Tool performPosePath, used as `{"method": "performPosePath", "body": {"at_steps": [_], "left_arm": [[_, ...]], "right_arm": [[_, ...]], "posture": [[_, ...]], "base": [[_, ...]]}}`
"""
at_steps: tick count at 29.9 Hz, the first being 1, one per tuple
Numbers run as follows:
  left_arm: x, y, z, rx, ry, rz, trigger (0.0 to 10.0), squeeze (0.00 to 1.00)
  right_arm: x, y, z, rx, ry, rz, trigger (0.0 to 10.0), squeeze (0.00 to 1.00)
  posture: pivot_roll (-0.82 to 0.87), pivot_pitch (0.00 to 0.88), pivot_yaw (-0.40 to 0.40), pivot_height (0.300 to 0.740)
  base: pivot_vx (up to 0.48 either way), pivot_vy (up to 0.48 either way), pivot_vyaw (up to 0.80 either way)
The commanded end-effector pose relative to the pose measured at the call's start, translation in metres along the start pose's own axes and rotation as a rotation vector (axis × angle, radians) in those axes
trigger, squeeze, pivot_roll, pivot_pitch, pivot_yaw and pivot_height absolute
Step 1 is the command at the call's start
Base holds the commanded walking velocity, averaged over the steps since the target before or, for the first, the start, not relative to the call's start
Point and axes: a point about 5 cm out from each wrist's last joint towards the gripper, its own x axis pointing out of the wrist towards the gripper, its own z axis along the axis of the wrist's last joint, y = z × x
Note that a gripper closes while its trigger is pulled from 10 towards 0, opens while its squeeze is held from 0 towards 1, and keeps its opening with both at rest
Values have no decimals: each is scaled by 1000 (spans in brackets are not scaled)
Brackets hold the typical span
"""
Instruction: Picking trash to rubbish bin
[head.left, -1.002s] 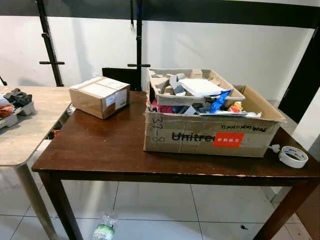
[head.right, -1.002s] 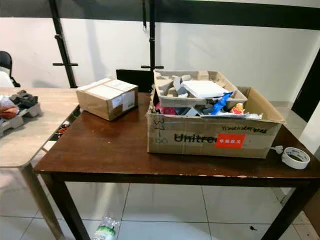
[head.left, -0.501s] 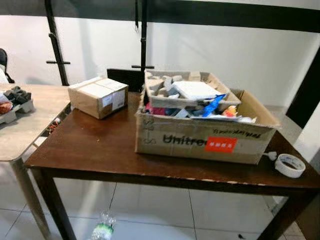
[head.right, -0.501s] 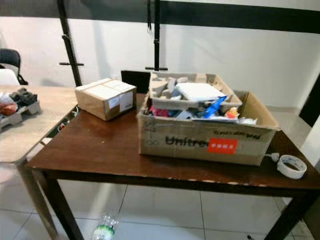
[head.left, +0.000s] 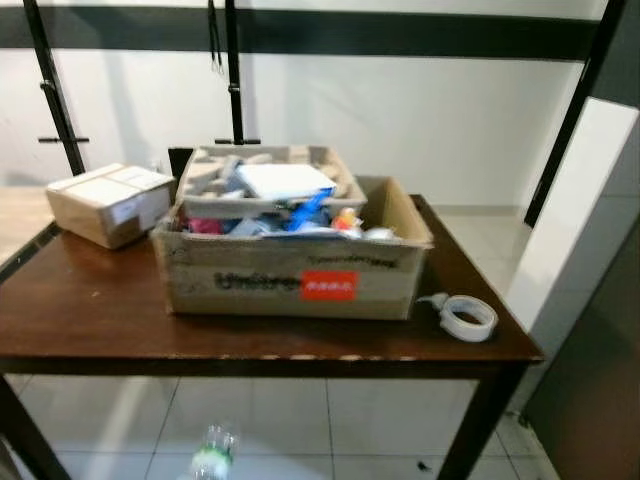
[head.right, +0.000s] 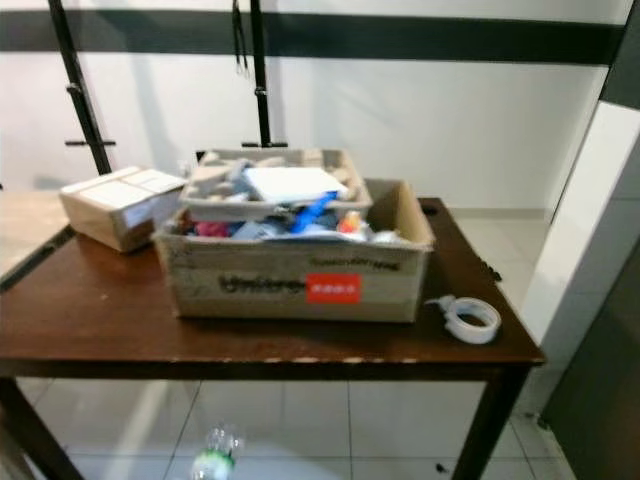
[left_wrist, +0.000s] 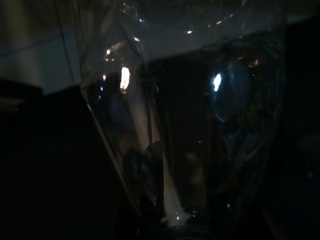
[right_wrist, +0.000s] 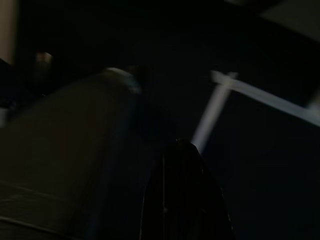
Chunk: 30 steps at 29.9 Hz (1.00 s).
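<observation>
A clear plastic bottle lay on the tiled floor under the front edge of the dark wooden table. The left wrist view, very dark, showed crinkled clear plastic close up — possibly a bottle in the left gripper; grip could not be told. Right gripper — fingers apparently together. On the table: open cardboard box heaped with clutter, small sealed carton, tape roll.
</observation>
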Motion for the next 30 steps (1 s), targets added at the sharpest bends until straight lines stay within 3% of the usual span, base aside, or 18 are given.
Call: {"method": "performPosePath", "body": {"at_steps": [1,8,26,30], "left_arm": [[-2,1,-7,6,13,-1,10000,0],[-2,1,-5,-2,9,-15,10000,0],[-3,5,-5,-54,-5,5,10000,0],[-3,8,-4,-52,-2,27,10000,0]], "right_arm": [[0,5,-3,15,10,11,10000,0],[1,6,-3,15,11,12,10000,0],[0,4,-3,6,10,12,10000,0],[0,4,-3,6,10,13,10000,0]], "posture": [[-41,92,-29,740],[-42,91,-26,740],[-43,88,-32,740],[-42,88,-33,740]], "base": [[0,0,0],[0,44,0],[0,480,0],[0,0,0]]}}
